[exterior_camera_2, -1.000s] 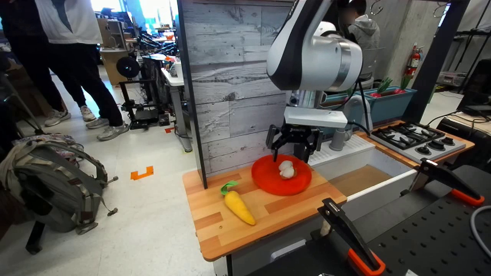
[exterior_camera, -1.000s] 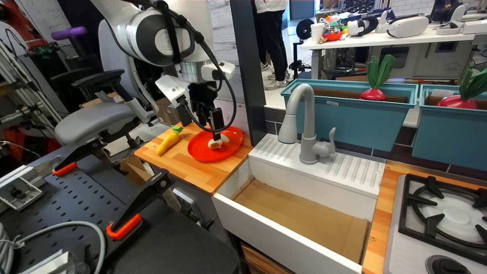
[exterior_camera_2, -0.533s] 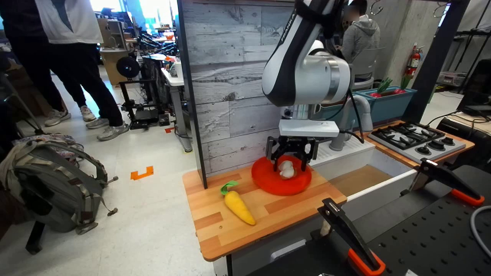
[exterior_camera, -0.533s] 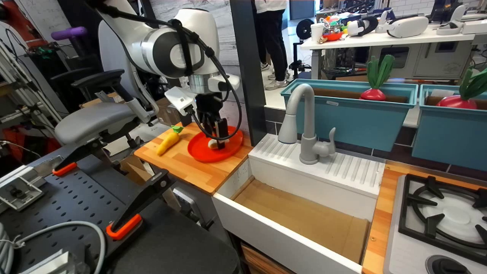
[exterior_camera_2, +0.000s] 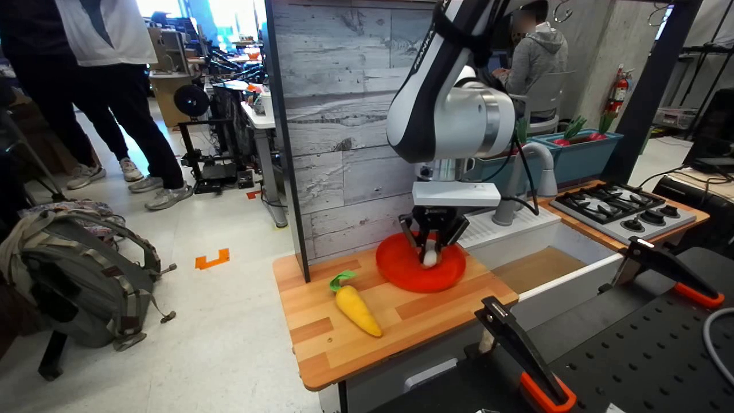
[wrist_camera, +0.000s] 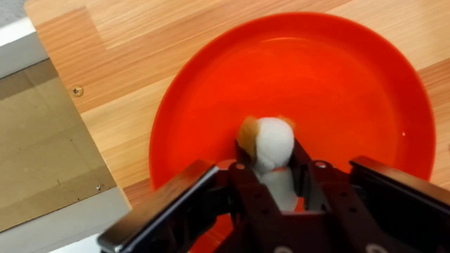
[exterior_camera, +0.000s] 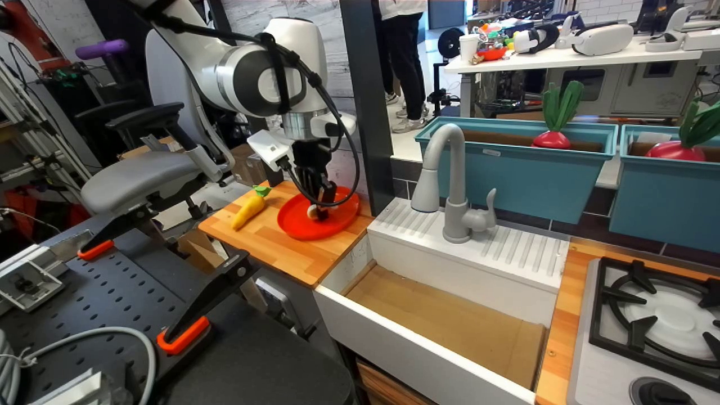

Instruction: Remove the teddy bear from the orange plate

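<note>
Wrist view, lower half: the gripper (wrist_camera: 270,151) has 2 fingers (wrist_camera: 254,192) pinching the teddy bear (wrist_camera: 275,141) on the orange plate (wrist_camera: 316,80).

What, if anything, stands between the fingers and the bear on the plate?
Nothing visible: in the wrist view the fingers stand directly against both sides of the bear, with the plate beneath.

White arm (exterior_camera_2: 465,125) with black panels (exterior_camera_2: 420,131) and black straps (exterior_camera_2: 460,34), well above the jaws; silver collar (exterior_camera: 299,126) nearer them; pale box (exterior_camera_2: 456,194) just over the jaws; black cable (exterior_camera: 358,160) looped beside; black gripper (wrist_camera: 270,150), round pale screws (wrist_camera: 320,164) near the jaw tips
</note>
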You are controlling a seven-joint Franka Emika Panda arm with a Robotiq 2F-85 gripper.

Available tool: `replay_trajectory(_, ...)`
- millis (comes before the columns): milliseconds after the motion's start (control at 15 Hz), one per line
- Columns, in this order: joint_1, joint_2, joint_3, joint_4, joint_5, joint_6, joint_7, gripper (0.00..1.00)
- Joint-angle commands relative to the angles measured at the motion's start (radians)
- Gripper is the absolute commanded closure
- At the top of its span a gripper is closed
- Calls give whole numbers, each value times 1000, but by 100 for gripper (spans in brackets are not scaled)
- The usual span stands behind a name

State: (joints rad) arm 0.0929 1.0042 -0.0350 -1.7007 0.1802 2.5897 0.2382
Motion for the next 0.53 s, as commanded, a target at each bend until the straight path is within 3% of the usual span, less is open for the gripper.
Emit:
replay_trajectory(0, 5, -24, -2, -15, -20, -4, 10, 99)
replay_trajectory(467, -26, -192, 9, -217, -21, 10, -51, 96)
